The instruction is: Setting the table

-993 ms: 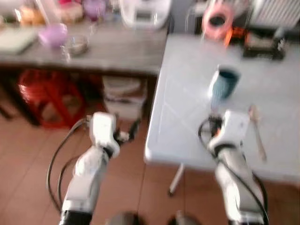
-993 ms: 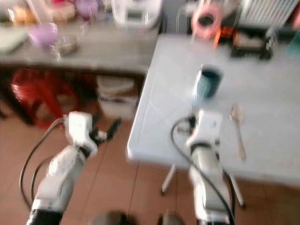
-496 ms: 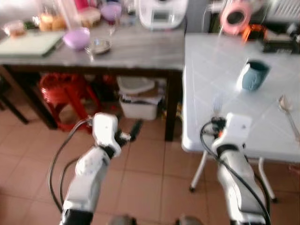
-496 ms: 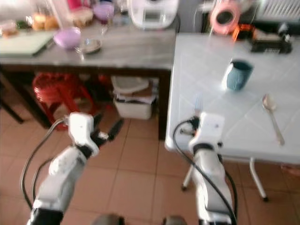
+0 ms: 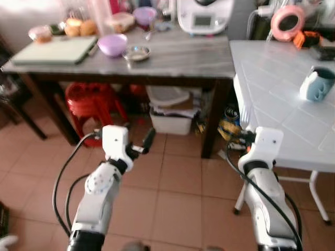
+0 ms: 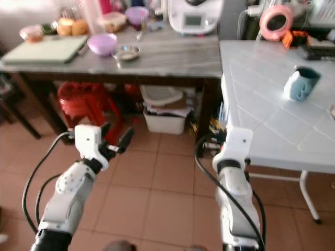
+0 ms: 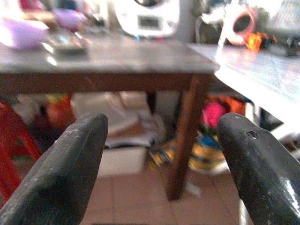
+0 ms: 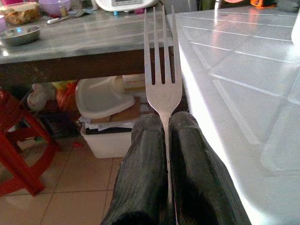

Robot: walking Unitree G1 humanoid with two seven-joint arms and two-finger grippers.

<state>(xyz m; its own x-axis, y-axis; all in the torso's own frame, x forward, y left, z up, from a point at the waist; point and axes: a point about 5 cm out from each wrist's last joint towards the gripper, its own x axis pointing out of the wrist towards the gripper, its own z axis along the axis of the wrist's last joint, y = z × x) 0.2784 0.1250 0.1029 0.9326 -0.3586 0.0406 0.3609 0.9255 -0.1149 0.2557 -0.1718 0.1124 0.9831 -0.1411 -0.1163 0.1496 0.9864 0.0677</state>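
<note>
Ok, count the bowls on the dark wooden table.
At least 3: a purple bowl and a small metal bowl beside it, touching or not unclear, and another purple bowl farther back. Others may hide among the clutter behind.

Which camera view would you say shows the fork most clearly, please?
The right wrist view: the fork fills the middle, tines up, pinched between the right gripper fingers. In the eye views it is just a faint sliver by the white table edge.

White worktop [image 5: 272,99] scored in diamond lines, pale blue mug [image 5: 317,85], grey wood-grain worktop [image 5: 157,55], lilac bowl [image 5: 112,44], red stool [image 5: 91,102], terracotta tiled floor [image 5: 178,198], silver fork [image 8: 162,70].
</note>
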